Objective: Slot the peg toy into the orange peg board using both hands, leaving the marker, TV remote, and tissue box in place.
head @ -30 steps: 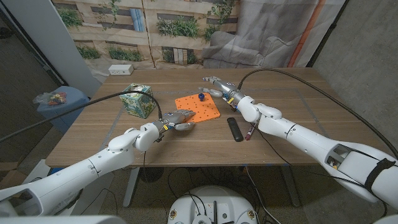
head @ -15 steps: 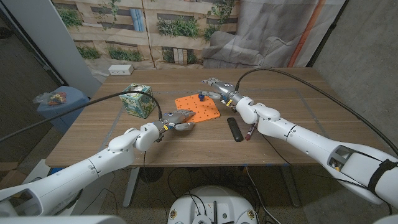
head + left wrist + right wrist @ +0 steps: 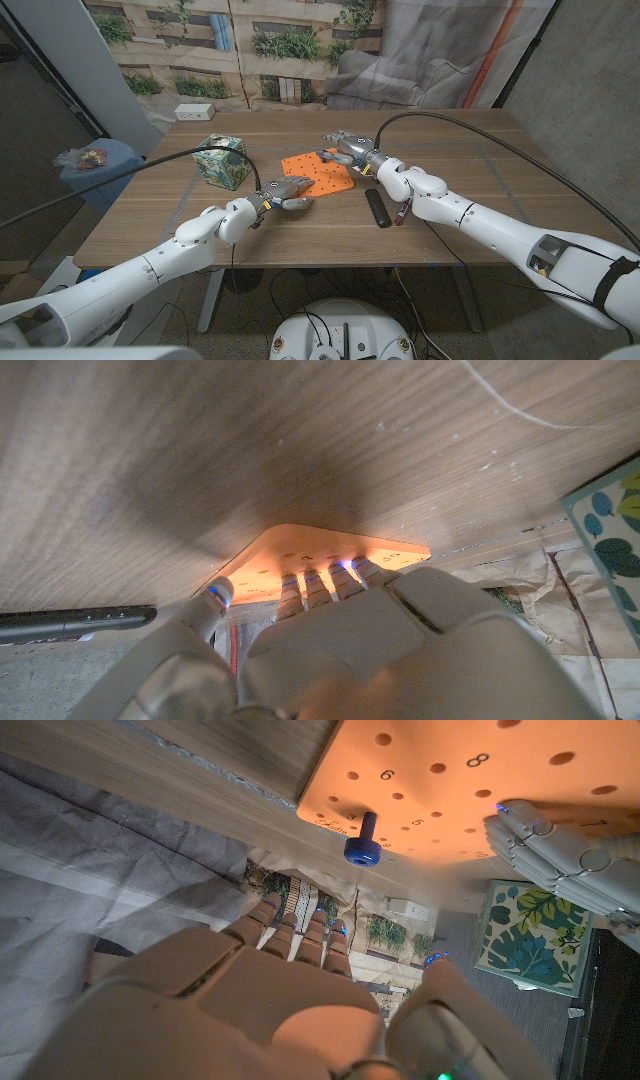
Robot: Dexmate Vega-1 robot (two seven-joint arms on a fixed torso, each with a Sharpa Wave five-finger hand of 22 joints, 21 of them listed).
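Note:
The orange peg board [image 3: 320, 173] lies at the table's middle. A blue peg toy [image 3: 323, 156] stands upright in a hole near the board's far edge, also seen as the blue peg [image 3: 362, 842] stuck in the board [image 3: 450, 775]. My right hand [image 3: 346, 146] hovers just right of and behind the peg, fingers spread, holding nothing; my right hand [image 3: 290, 985] is still apart from the peg. My left hand [image 3: 285, 190] presses its fingertips [image 3: 330, 575] on the board's near-left corner [image 3: 310, 550]. Its fingers [image 3: 545, 840] lie on the board.
A leaf-patterned tissue box [image 3: 222, 162] stands left of the board. The black TV remote [image 3: 376, 207] and a marker [image 3: 402, 212] lie right of the board, under my right forearm. A white power strip [image 3: 190, 112] sits at the far left edge.
My right hand has moved slightly nearer and lower, closing in on the peg. The left hand, board and peg have stayed put.

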